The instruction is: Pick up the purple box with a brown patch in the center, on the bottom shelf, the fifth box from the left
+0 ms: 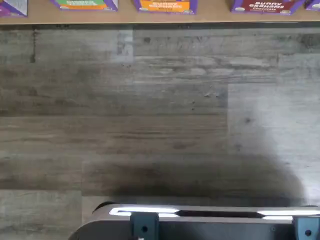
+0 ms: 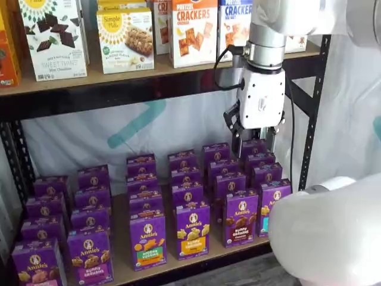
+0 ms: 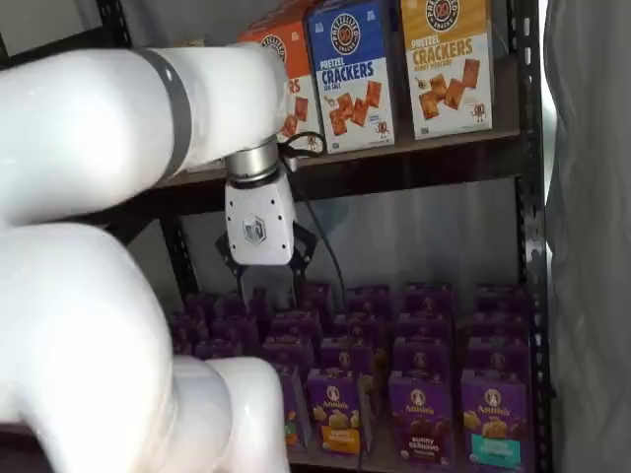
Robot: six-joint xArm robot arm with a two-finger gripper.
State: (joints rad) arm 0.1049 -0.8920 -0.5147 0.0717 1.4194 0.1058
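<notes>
The purple box [image 2: 240, 217] stands at the front of its column on the bottom shelf [image 2: 122, 262], with a white rabbit logo and dark brown cookies across its middle. It also shows in a shelf view [image 3: 422, 412] and in the wrist view [image 1: 267, 6] at the shelf's edge. My gripper [image 2: 254, 143] hangs over the floor in front of the shelf, higher than the purple box. Its two black fingers stand apart with a plain gap and nothing between them. It also shows in a shelf view [image 3: 264, 281].
Other purple cartons fill the shelf, among them an orange-cracker one [image 2: 147, 241] and a yellow-band one [image 2: 192, 230]. The upper board [image 2: 155, 71] holds cracker boxes. A black rack post [image 2: 312, 119] stands to the right. My white arm [image 3: 89, 296] fills the foreground. The floor is grey wood [image 1: 150, 115].
</notes>
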